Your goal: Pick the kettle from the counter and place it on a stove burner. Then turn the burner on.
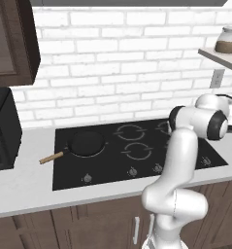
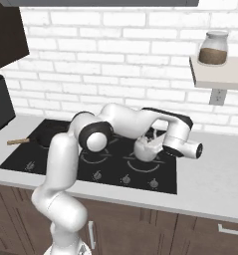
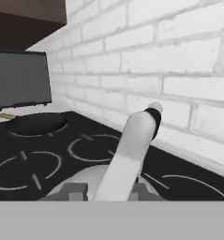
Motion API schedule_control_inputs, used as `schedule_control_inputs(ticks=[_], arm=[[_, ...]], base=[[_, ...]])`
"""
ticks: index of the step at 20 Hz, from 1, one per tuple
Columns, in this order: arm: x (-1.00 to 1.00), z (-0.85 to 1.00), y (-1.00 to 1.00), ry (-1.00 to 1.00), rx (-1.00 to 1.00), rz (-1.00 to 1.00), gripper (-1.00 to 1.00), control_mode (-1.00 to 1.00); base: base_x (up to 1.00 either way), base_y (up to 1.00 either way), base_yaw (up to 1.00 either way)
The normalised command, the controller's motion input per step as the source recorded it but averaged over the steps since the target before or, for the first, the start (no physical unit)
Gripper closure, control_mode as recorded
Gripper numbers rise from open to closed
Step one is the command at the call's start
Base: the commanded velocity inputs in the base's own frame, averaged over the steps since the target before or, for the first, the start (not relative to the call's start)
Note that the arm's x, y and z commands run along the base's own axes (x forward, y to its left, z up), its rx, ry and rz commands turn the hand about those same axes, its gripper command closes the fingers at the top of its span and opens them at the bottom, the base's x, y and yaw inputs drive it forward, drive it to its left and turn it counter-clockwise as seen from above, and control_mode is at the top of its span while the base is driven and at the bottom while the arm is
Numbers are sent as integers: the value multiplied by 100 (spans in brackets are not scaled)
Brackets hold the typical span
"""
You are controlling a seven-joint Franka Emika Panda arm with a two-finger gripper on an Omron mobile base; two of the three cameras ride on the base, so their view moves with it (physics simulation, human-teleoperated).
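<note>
The silvery-white kettle (image 2: pixel 144 149) is held upright in my gripper just above the black cooktop, behind the middle of the front right stove burner (image 2: pixel 138 167). My gripper (image 2: pixel 153 141) reaches it from the right, at handle height. In the hand view the kettle's arched handle (image 3: pixel 132 145) runs up between my two fingertips, and my gripper (image 3: pixel 108 192) is shut on it just above the rounded body (image 3: pixel 85 179). In the left base view my own arm hides the kettle. The pale counter (image 2: pixel 210 184) runs along both sides of the cooktop.
A black frying pan (image 1: pixel 87 143) with a wooden handle sits on the left burner. Small control knobs (image 2: pixel 125 179) line the cooktop's front edge. A black appliance (image 1: pixel 1 129) stands at the far left. A jar (image 2: pixel 213 48) rests on a wall shelf at the right.
</note>
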Motion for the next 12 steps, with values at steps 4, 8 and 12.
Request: schedule_control_inputs(ticks=[4,8,12], arm=[[-31,-26,79,-24,-27,4,-100,-100],[-8,0,12,-10,-12,0,-100,-100],[0,0,-26,-1,-3,0,-100,-100]], base=[[0,0,0],[0,0,0],[0,0,0]])
